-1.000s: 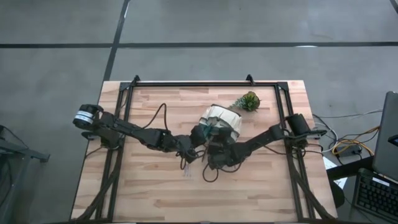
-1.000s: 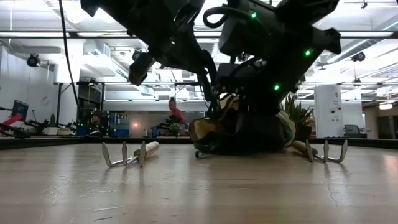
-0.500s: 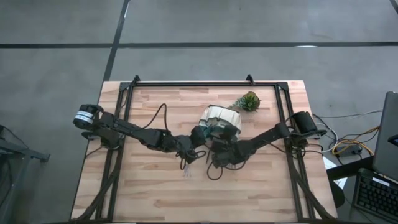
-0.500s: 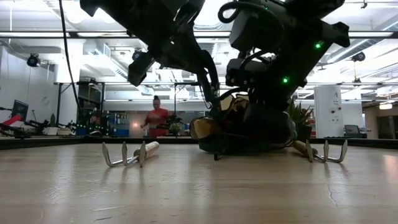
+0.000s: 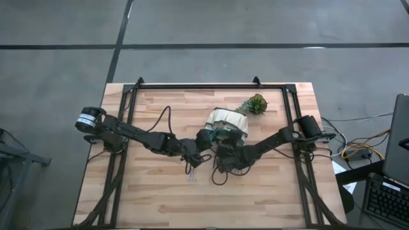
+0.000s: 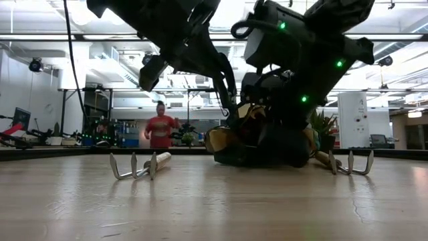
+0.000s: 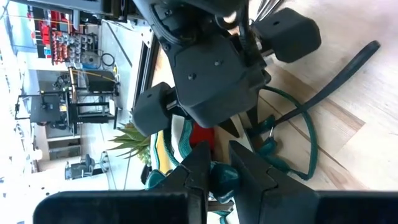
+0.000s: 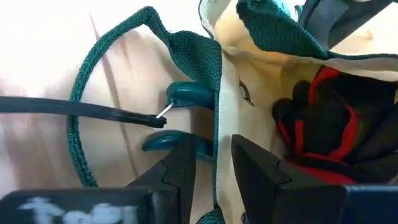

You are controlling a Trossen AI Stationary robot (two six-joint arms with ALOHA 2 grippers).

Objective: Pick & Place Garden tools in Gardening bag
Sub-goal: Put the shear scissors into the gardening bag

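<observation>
Clearly the gardening bag [image 8: 261, 93] is soft and floppy; right gripper [image 8: 214, 165] is closing on its green-trimmed rim, left gripper [image 7: 221, 163] grasps the opposite edge at mid-desk

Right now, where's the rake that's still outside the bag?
High view: the rake lies on the table just below the left gripper, left of centre, apart from the gardening bag.

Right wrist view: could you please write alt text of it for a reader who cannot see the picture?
The right claw is open around the tan gardening bag's rim, one finger outside and the other inside. A red and black tool lies inside the bag, and the green handle loops over the wooden table.
</observation>
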